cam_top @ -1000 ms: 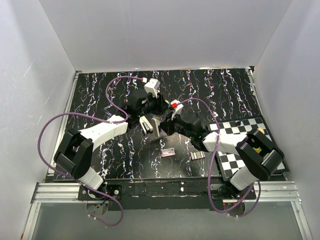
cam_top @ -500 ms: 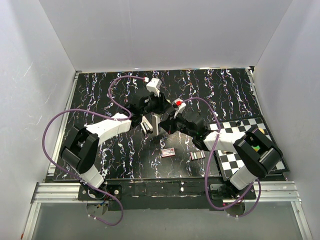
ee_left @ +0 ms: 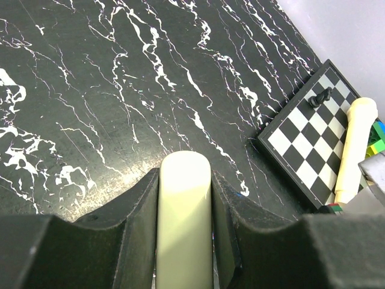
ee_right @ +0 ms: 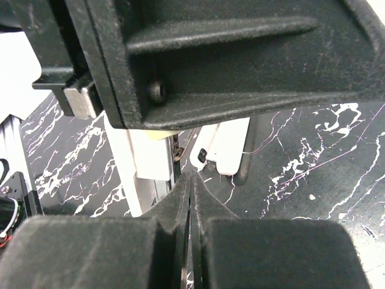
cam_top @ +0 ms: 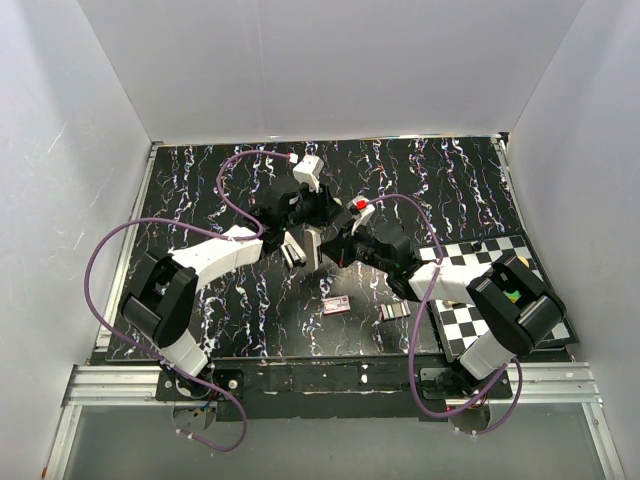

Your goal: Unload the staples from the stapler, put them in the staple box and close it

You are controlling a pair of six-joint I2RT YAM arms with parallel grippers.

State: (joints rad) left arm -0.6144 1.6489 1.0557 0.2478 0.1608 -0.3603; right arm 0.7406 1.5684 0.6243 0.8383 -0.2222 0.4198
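My left gripper (ee_left: 183, 174) is shut on the stapler (ee_left: 183, 223). Its cream rounded top runs between the two black fingers and pokes out past them. In the top view the left gripper (cam_top: 303, 228) holds the stapler (cam_top: 294, 251) above the middle of the table, with its pale lower parts hanging open below. In the right wrist view the stapler's white body (ee_right: 147, 156) and a second white part (ee_right: 225, 147) hang under the left gripper's black housing. My right gripper (ee_right: 190, 180) is shut, its tips just below the slot between those parts. I see nothing between them.
A chessboard (cam_top: 470, 300) lies at the right, with a dark chess piece (ee_left: 319, 96) and a pale wooden stick (ee_left: 355, 144) on it. A small pink-topped box (cam_top: 336, 306) and a grey ribbed piece (cam_top: 396, 311) lie on the black marbled table near the front.
The left arm has swung slightly right and away, carrying the stapler. The right gripper has hardly moved. Little has moved in the last half second.
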